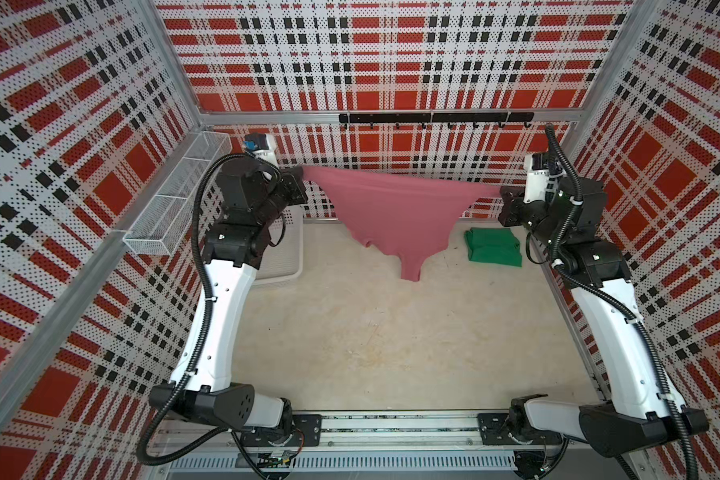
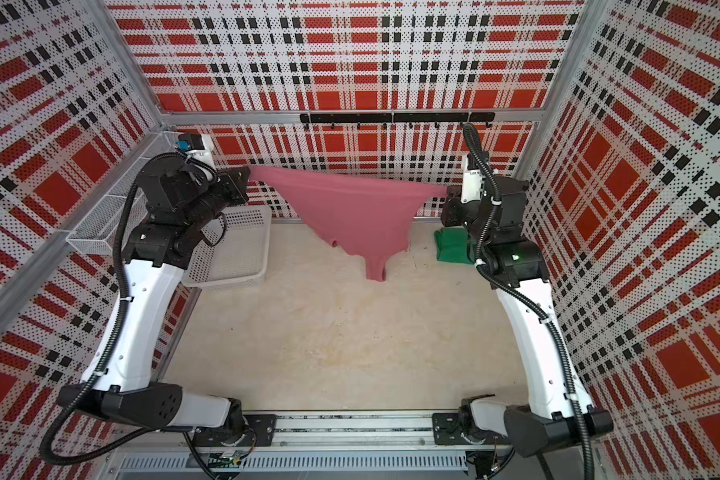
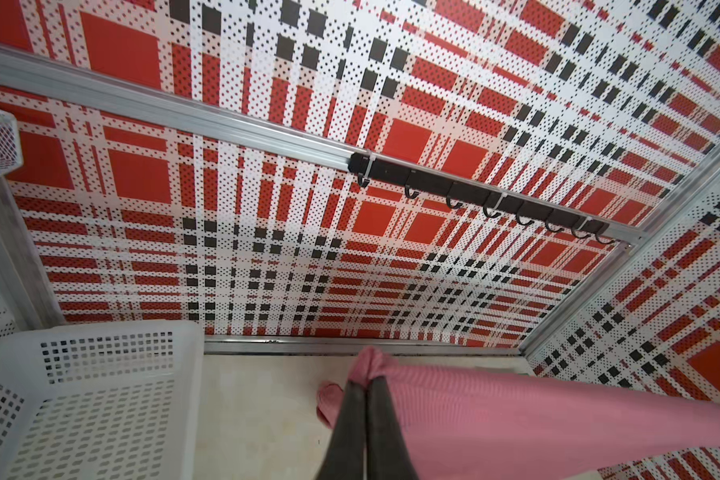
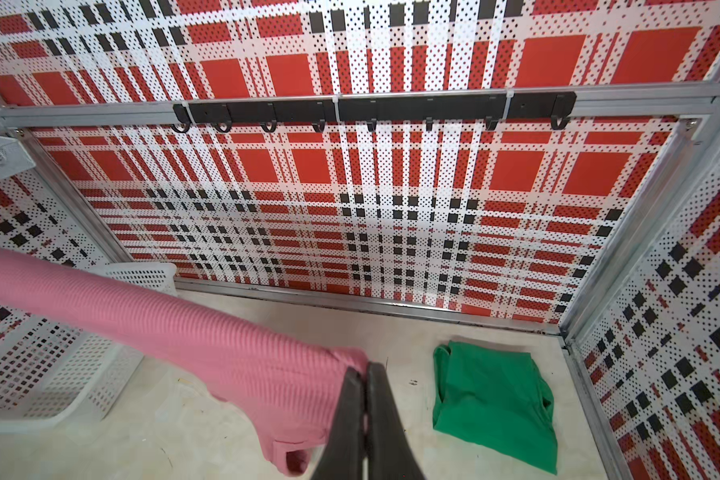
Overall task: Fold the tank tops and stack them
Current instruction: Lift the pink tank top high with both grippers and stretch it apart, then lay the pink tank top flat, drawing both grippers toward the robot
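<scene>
Left end effector [image 3: 366,384] and right end effector [image 4: 364,370] pinch pink tank top [image 1: 391,212] stretched crosswise, tapering downward.

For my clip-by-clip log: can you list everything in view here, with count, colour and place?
pink tank top: one, dusty pink, stretched in the air between both claws near the back wall
green tank top: one, bright green, folded on the table, far right
basket: one, white perforated plastic, on the table, far left
wire rack: one, white mesh, mounted on the left wall
hook rail: one, black, on the back wall
table: one, beige
left claw: one, black, shut on the pink top's left end
right claw: one, black, shut on its right end
</scene>
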{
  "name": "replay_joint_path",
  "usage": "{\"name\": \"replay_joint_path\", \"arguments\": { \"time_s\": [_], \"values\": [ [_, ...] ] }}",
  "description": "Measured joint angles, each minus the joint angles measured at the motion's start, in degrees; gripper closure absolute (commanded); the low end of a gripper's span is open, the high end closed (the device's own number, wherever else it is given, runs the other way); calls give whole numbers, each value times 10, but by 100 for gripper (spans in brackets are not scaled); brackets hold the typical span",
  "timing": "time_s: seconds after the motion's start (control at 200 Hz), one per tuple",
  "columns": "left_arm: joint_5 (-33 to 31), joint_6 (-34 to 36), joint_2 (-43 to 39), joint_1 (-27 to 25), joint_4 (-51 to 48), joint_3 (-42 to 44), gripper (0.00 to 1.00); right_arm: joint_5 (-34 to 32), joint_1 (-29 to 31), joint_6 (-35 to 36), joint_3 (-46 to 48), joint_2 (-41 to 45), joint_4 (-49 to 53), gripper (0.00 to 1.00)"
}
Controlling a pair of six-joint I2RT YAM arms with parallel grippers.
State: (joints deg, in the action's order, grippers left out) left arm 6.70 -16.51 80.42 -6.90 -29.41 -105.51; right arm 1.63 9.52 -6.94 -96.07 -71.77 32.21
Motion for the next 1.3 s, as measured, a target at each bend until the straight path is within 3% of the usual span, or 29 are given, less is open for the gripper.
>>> {"name": "replay_joint_path", "arguments": {
  "time_s": [0.241, 0.416, 0.586, 0.797, 0.977, 1.092, 1.203, 1.298],
  "values": [
    [29, 3, -50, 4, -13, 0, 100, 17, 0, -2, -21, 56, 28, 100],
    [45, 3, -36, 6, -8, -9, 100, 28, 0, 0, -29, 28, 30, 100],
    [55, 3, 54, 11, 8, -42, 100, 47, -16, 4, -49, -83, 17, 100],
    [81, 3, 188, 53, 58, -78, 100, 82, -31, 5, -85, -230, -25, 100],
    [110, -11, 321, 53, 85, -242, 100, 104, -39, 10, -175, -292, -71, 100],
    [115, -15, 354, 41, 100, -312, 100, 121, -60, 9, -222, -299, -99, 100],
    [106, -11, 318, 25, 128, -265, 100, 135, -79, 9, -201, -279, -138, 100],
    [74, -4, 221, 5, 170, -89, 100, 150, -83, 13, -87, -223, -172, 100]
  ]
}}
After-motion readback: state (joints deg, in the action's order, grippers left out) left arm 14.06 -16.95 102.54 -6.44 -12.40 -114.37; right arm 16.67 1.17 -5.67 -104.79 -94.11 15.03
